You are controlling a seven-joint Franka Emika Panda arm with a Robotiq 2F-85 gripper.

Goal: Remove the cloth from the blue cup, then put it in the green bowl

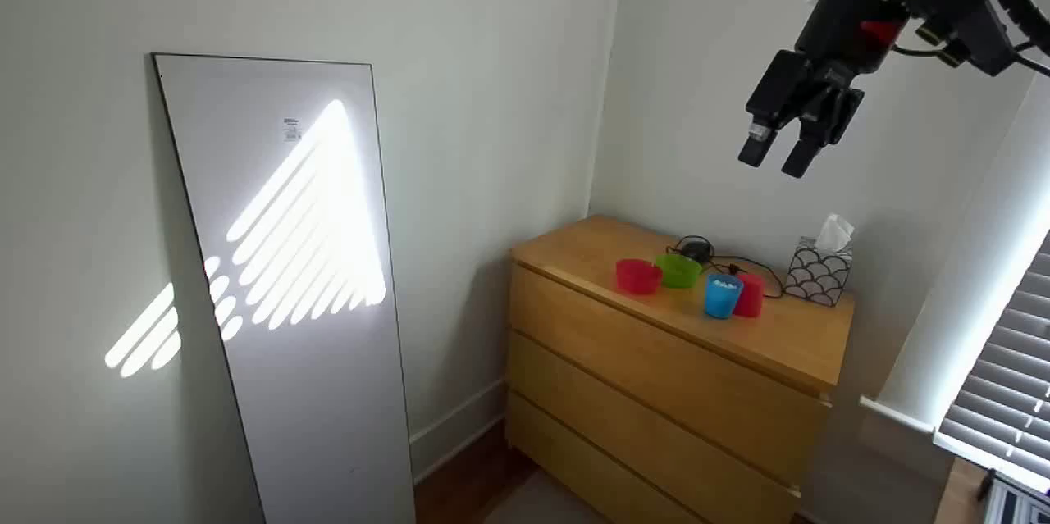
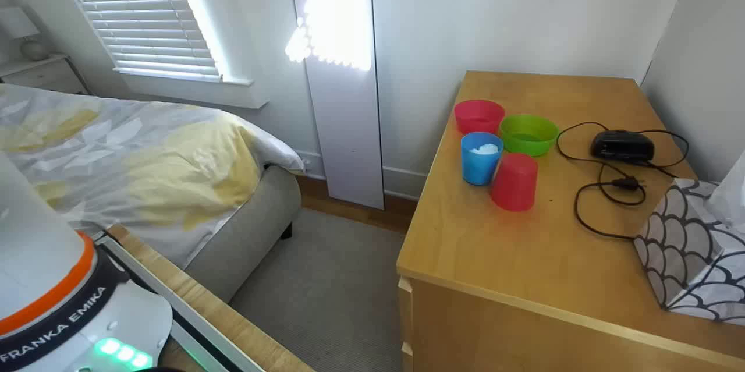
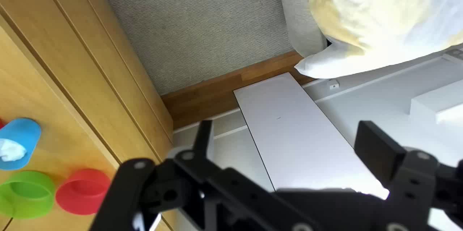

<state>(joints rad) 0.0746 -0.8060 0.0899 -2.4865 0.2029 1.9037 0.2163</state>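
The whitish crumpled cloth [image 2: 485,149] sits inside the blue cup [image 2: 479,170], which stands upright on the dresser top. The cloth in the cup also shows in the wrist view [image 3: 11,150] and in an exterior view [image 1: 723,284]. The green bowl [image 2: 527,147] stands near the cup and looks empty; it also shows in the wrist view [image 3: 27,205]. My gripper [image 1: 775,157] is open and empty, in the air well above the dresser and apart from everything. In the wrist view its fingers [image 3: 287,131] are spread wide, with the cup at the far left edge.
A red bowl [image 2: 479,120] sits beside the green bowl. An upside-down red cup [image 2: 515,183] stands right by the blue cup. A black device with cables [image 2: 623,146] and a patterned tissue box [image 2: 681,250] are on the dresser [image 2: 465,244]. A tall panel [image 1: 287,393] leans on the wall.
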